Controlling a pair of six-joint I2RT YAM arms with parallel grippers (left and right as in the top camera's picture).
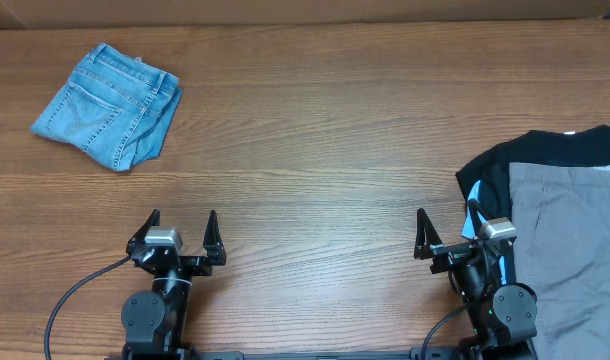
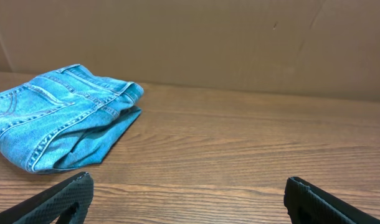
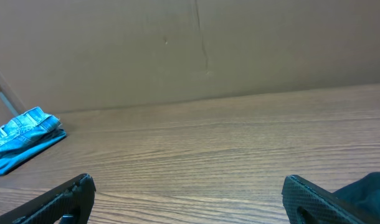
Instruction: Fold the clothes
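Folded denim shorts (image 2: 59, 121) beyond left gripper (image 2: 189, 200), jaws apart

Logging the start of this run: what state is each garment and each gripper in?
Denim shorts: folded, lying far left.
Black garment: lying at the right edge, partly covered.
Grey shorts: spread flat on top of it, partly out of frame.
Left gripper: open, empty.
Right gripper: open, empty.
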